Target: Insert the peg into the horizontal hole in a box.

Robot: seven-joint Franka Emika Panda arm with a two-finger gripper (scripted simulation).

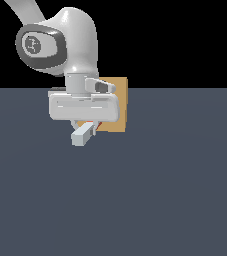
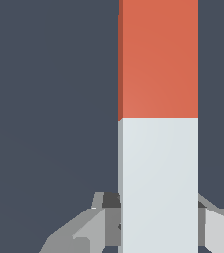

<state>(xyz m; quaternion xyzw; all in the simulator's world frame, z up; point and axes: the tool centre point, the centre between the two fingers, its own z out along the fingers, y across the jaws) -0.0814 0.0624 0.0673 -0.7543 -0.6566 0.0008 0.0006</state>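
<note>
one white-grey robot gripper [image 1: 86,127] hangs above the dark slate floor [image 1: 135,200], its fingers [image 2: 103,222] pinching a slim square bar, the peg [image 2: 159,123], by its pale grey-white half. the orange-red half points toward the tan squarish box [image 1: 121,105], which stands just behind the gripper, its hole hidden.

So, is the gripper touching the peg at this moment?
Touching. In the wrist view the peg runs down between the fingers with no gap visible on either side. In the exterior view its pale end sticks out below the gripper.
</note>
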